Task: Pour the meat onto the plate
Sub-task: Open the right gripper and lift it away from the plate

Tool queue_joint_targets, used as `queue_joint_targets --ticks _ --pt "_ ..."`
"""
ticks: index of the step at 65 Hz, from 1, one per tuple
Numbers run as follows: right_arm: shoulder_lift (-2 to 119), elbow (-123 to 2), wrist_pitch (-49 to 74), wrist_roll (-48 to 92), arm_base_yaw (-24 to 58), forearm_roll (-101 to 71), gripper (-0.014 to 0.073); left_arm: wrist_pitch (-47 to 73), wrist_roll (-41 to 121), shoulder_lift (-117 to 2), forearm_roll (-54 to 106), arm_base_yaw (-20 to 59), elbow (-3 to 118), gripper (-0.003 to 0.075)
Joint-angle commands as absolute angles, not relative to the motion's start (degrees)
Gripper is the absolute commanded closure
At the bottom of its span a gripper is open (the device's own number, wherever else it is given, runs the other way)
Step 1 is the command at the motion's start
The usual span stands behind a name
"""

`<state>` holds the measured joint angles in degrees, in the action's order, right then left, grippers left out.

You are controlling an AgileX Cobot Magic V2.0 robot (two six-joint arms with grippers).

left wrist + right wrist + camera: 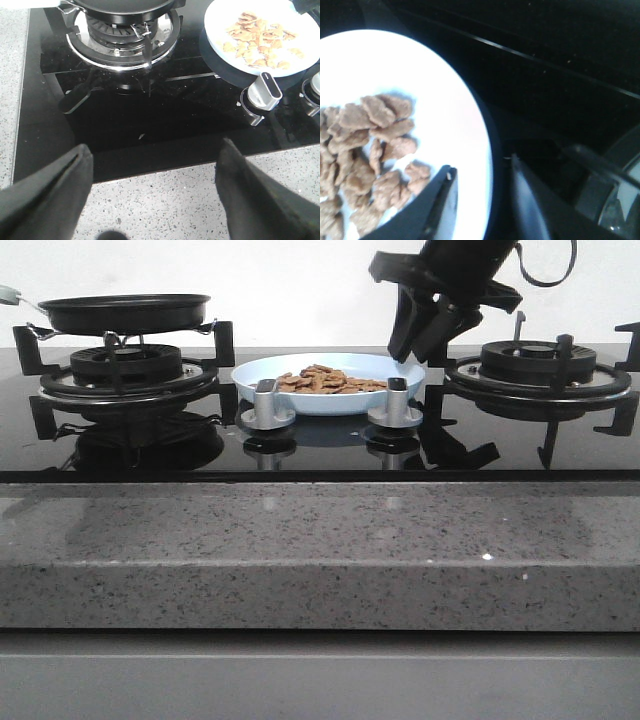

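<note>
The pale-blue plate sits on the black glass hob between the two burners, and a heap of reddish-brown meat lies in it. My right gripper hangs open just above the plate's right rim. In the right wrist view, the gripper straddles the rim of the plate, one finger over the inside near the meat, the other outside. My left gripper is wide open over the hob's front edge, holding nothing. Its view shows the plate and meat farther off.
A black frying pan rests on the left burner; it also shows as the pan in the left wrist view. The right burner is bare. Two silver knobs stand before the plate. A speckled stone counter runs along the front.
</note>
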<state>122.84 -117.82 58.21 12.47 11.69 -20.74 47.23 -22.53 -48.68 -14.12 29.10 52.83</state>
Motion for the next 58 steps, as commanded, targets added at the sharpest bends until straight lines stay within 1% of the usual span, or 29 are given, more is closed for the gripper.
queue_joint_targets --ticks 1,8,16,29,43,58 --pt "116.48 -119.82 58.05 12.97 11.39 -21.47 0.0267 43.46 -23.16 -48.18 -14.85 29.54 54.25 0.0219" --pt "112.36 -118.84 59.35 12.91 11.39 -21.47 0.0267 43.46 -23.16 -48.18 -14.85 29.54 54.25 0.0220" --pt "105.47 -113.53 58.64 12.91 11.51 -21.34 0.0267 43.46 -23.05 -48.18 -14.85 29.54 54.25 0.0220" --pt "90.26 -97.12 54.99 12.97 11.51 -19.36 0.0267 43.45 -22.82 -48.18 -15.09 29.54 54.25 0.0228" --pt "72.25 -75.19 48.14 12.97 11.51 -17.86 0.0267 42.68 -22.82 -48.18 -15.88 29.54 54.25 0.0228" --pt "57.55 -58.66 47.22 12.97 11.51 -17.51 0.0267 41.97 -22.82 -48.18 -15.88 29.54 54.25 0.0228"
